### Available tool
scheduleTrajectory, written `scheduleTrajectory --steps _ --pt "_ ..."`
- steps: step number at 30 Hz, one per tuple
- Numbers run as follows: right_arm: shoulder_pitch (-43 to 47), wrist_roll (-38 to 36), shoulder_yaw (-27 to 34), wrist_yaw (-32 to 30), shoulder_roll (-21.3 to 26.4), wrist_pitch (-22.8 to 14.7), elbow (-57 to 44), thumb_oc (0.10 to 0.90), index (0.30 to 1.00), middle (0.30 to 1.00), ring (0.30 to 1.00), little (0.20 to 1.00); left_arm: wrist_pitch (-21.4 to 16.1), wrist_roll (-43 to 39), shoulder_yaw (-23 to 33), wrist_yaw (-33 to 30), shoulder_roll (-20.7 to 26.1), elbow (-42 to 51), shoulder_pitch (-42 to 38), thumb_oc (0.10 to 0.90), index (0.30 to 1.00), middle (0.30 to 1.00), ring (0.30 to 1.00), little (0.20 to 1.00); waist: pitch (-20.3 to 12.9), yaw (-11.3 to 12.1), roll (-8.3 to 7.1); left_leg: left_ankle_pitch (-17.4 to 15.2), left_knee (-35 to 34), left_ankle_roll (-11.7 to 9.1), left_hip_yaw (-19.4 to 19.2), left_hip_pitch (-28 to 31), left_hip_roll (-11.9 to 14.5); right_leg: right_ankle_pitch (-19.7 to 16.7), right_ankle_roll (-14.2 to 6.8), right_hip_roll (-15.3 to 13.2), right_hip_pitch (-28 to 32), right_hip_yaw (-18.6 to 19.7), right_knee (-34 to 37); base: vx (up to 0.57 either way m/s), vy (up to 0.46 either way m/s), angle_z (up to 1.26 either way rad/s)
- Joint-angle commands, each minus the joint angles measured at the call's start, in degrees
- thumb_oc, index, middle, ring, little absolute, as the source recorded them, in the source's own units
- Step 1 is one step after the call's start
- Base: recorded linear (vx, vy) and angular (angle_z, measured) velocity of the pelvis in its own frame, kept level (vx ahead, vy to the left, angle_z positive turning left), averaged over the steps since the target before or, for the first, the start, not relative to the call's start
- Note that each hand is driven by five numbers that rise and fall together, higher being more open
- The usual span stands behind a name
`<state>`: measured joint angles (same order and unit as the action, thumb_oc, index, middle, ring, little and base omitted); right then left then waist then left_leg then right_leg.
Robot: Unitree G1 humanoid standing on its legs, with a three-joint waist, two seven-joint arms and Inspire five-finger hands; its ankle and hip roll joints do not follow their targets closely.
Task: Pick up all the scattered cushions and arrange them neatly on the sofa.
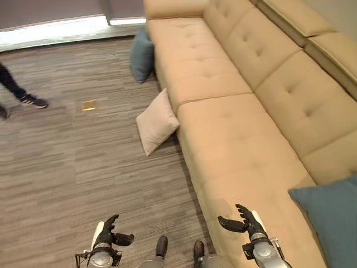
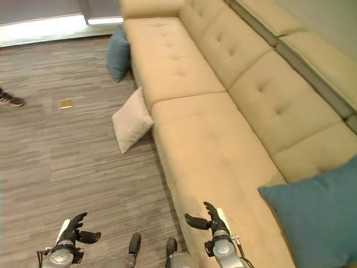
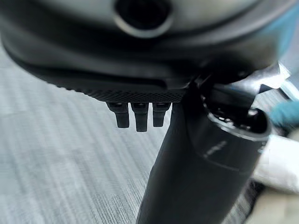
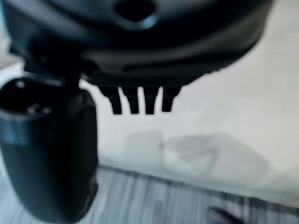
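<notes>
Two cushions lie off the long tan tufted fabric sofa (image 1: 223, 128), so both need collecting: a square beige fabric cushion (image 1: 157, 123) leans tilted against the sofa front on the grey striped carpet floor (image 1: 67, 162), and a plump teal fabric cushion (image 1: 142, 54) stands propped against it farther off. Another teal cushion (image 2: 318, 215) already rests on the near right seat. Left hand (image 1: 106, 237) hovers over carpet, right hand (image 1: 245, 223) over the seat edge; both hold nothing, fingers loosely spread.
</notes>
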<state>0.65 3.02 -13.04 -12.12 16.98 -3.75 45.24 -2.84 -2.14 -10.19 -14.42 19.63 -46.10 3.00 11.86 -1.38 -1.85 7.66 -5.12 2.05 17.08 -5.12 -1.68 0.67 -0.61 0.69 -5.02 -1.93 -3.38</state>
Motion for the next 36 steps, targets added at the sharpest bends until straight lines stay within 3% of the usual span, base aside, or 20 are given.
scheduleTrajectory --steps 1,5,6,7,10,14,17,18,19,20,21,23,25,27,28,30,31,33,36 --pt "2.84 -1.47 1.04 -1.37 1.52 -2.50 -2.77 0.800 0.900 0.900 0.900 0.900 -3.11 -0.02 1.17 -0.48 -0.06 3.58 -1.13 0.800 0.900 0.900 0.900 0.900 0.49 -0.09 -2.39 -7.98 0.40 -3.19 -7.08 2.73 -2.29 2.66 -3.85 -2.34 -1.43 -2.64 -1.27 0.09 -0.080 0.72" --pt "3.54 -0.36 0.62 -1.59 2.32 -2.33 -4.16 0.800 0.900 0.900 0.900 0.900 -2.75 -1.66 1.58 -0.11 -1.17 3.43 -0.84 0.800 0.900 0.900 0.900 0.900 0.92 0.00 -2.28 -9.42 4.27 -3.68 -9.22 1.12 -2.44 2.92 -3.50 -3.91 0.03 -5.67 -0.39 0.12 -0.105 0.69" --pt "3.49 0.05 0.63 -1.91 2.81 -2.18 -5.31 0.800 0.900 0.900 0.900 0.900 -2.56 -2.49 1.93 -0.20 -1.53 3.58 -0.58 0.800 0.900 0.900 0.900 0.900 1.60 -0.07 -2.39 -10.10 7.61 -4.00 -13.30 -0.71 -1.58 3.35 -3.39 -5.00 0.84 -7.43 -0.25 0.05 -0.045 0.85" --pt "3.35 0.50 0.47 -2.21 3.09 -1.74 -5.92 0.800 0.900 0.900 0.900 0.900 -2.44 -3.75 3.02 -0.24 -2.34 3.54 0.41 0.800 0.900 0.900 0.900 0.900 2.12 -0.34 -2.48 -11.12 10.25 -3.77 -23.38 -1.67 2.11 4.02 -3.42 -6.16 2.66 -10.27 0.18 0.05 -0.047 1.11" --pt "3.61 0.90 0.02 -2.22 3.19 -1.07 -6.59 0.800 0.900 0.900 0.900 0.900 -2.11 -4.39 3.73 -0.17 -2.83 2.02 1.35 0.800 0.900 0.900 0.900 0.900 1.33 0.27 -3.18 -10.49 11.20 -3.40 -26.74 -3.47 3.71 4.48 -3.45 -6.31 4.40 -11.79 0.89 0.17 -0.014 1.06" --pt "2.92 0.91 0.04 -2.12 3.12 -0.70 -7.40 0.800 0.900 0.900 0.900 0.900 -1.80 -3.93 3.62 -0.05 -2.30 2.36 1.52 0.800 0.900 0.900 0.900 0.900 0.82 1.16 -4.32 -7.74 10.00 -4.05 -26.62 -8.04 5.02 6.00 -3.91 -6.65 6.64 -12.15 1.55 0.26 0.064 0.09" --pt "2.42 2.25 -0.13 -1.66 2.73 -0.36 -7.00 0.800 0.900 0.900 0.900 0.900 -1.49 -3.30 3.49 0.60 -2.19 3.19 2.30 0.800 0.900 0.900 0.900 0.900 0.09 2.03 -4.15 -7.45 8.54 -3.96 -25.28 -7.43 5.16 7.80 -4.51 -6.97 8.07 -11.79 0.46 0.22 0.180 0.09" --pt "2.07 3.01 -0.21 -1.47 2.17 -0.30 -6.55 0.800 0.900 0.900 0.900 0.900 -1.34 -2.04 2.97 0.97 -1.93 3.49 2.29 0.800 0.900 0.900 0.900 0.900 -0.52 2.00 -4.43 -8.08 8.73 -3.00 -25.24 -6.52 4.14 7.28 -5.44 -8.73 7.89 -11.90 -3.07 0.28 0.228 0.14" --pt "2.07 3.01 -0.21 -1.48 2.16 -0.30 -6.55 0.800 0.900 0.900 0.900 0.900 -1.34 -2.04 2.97 0.97 -1.92 3.49 2.29 0.800 0.900 0.900 0.900 0.900 -0.53 2.02 -4.45 -8.09 8.73 -2.99 -25.27 -6.51 4.12 7.32 -5.46 -8.77 7.86 -11.87 -3.13 0.34 0.369 0.09" --pt "2.19 3.89 -0.78 -1.14 1.63 0.06 -6.22 0.800 0.900 0.900 0.900 0.900 -1.14 -1.12 2.79 0.99 -1.44 3.80 2.15 0.800 0.900 0.900 0.900 0.900 -0.46 1.97 -4.56 -9.25 8.51 -1.43 -25.64 -4.41 2.91 4.19 -6.75 -11.23 5.68 -11.19 -10.74 0.15 0.193 0.02" --pt "2.20 3.89 -0.78 -1.14 1.63 0.06 -6.22 0.800 0.900 0.900 0.900 0.900 -1.14 -1.12 2.79 0.99 -1.43 3.80 2.15 0.800 0.900 0.900 0.900 0.900 -0.46 2.02 -4.59 -9.26 8.49 -1.41 -25.70 -4.39 2.87 4.23 -6.79 -11.28 5.63 -11.12 -10.83 0.22 0.277 -0.11" --pt "2.01 3.64 -1.17 -0.79 1.05 0.42 -6.62 0.800 0.900 0.900 0.900 0.900 -1.05 -0.27 2.34 0.91 0.04 4.54 1.39 0.800 0.900 0.900 0.900 0.900 0.44 0.96 -4.33 -10.66 8.06 0.36 -25.12 -1.08 1.57 -1.87 -7.03 -13.04 1.75 -8.17 -20.94 0.22 0.212 -0.08" --pt "1.79 3.12 -1.26 -0.79 0.29 0.23 -6.61 0.800 0.900 0.900 0.900 0.900 -1.06 -0.03 2.39 0.62 0.50 5.05 0.88 0.800 0.900 0.900 0.900 0.900 0.61 0.36 -3.73 -11.84 7.43 0.90 -24.57 1.19 1.38 -1.35 -6.36 -11.76 -1.00 -5.87 -24.44 0.29 0.193 0.31" --pt "1.98 2.72 -1.47 -0.54 0.08 0.35 -6.28 0.800 0.900 0.900 0.900 0.900 -1.02 -0.54 2.43 0.34 0.37 5.82 0.64 0.800 0.900 0.900 0.900 0.900 0.81 -0.48 -3.35 -12.73 6.30 1.07 -23.42 3.79 0.84 0.75 -5.47 -8.91 -3.69 -4.51 -22.68 0.28 0.124 0.10" --pt "2.00 2.72 -1.47 -0.54 0.09 0.35 -6.27 0.800 0.900 0.900 0.900 0.900 -1.01 -0.54 2.43 0.34 0.37 5.82 0.62 0.800 0.900 0.900 0.900 0.900 0.72 -0.47 -3.26 -12.65 6.28 1.04 -23.42 3.66 0.94 0.57 -5.43 -8.79 -3.75 -4.54 -22.48 0.32 0.056 -0.09" --pt "2.34 2.58 -2.02 -0.26 0.34 0.46 -5.56 0.800 0.900 0.900 0.900 0.900 -1.06 -1.12 2.37 0.72 0.29 6.12 0.74 0.800 0.900 0.900 0.900 0.900 0.82 -1.45 -3.83 -14.38 5.05 1.25 -21.61 6.93 -0.63 0.96 -5.18 -5.12 -7.39 -5.23 -13.80 0.34 0.024 0.10" --pt "2.32 2.58 -2.04 -0.26 0.35 0.46 -5.55 0.800 0.900 0.900 0.900 0.900 -1.07 -1.12 2.38 0.73 0.28 6.12 0.77 0.800 0.900 0.900 0.900 0.900 0.96 -1.53 -3.69 -14.53 4.99 1.22 -21.49 7.20 -0.49 0.98 -5.18 -4.99 -7.00 -5.38 -13.57 0.22 -0.007 0.10" --pt "2.58 3.13 -2.57 0.01 0.64 1.00 -3.73 0.800 0.900 0.900 0.900 0.900 -1.16 -1.53 3.03 0.97 0.22 4.99 0.30 0.800 0.900 0.900 0.900 0.900 1.11 -2.50 -4.46 -16.68 4.36 0.95 -19.31 10.83 -2.09 -2.60 -6.07 -3.39 -10.02 -6.78 -3.73 0.43 -0.027 0.00" --pt "1.96 3.60 -2.51 0.03 1.04 1.20 -3.84 0.800 0.900 0.900 0.900 0.900 -1.21 -1.29 3.29 1.00 -0.06 4.85 0.06 0.800 0.900 0.900 0.900 0.900 1.09 -2.98 -4.46 -17.99 5.15 0.73 -17.51 11.86 -2.73 -2.67 -6.13 -3.30 -8.68 -7.12 -0.83 0.33 -0.058 0.23"
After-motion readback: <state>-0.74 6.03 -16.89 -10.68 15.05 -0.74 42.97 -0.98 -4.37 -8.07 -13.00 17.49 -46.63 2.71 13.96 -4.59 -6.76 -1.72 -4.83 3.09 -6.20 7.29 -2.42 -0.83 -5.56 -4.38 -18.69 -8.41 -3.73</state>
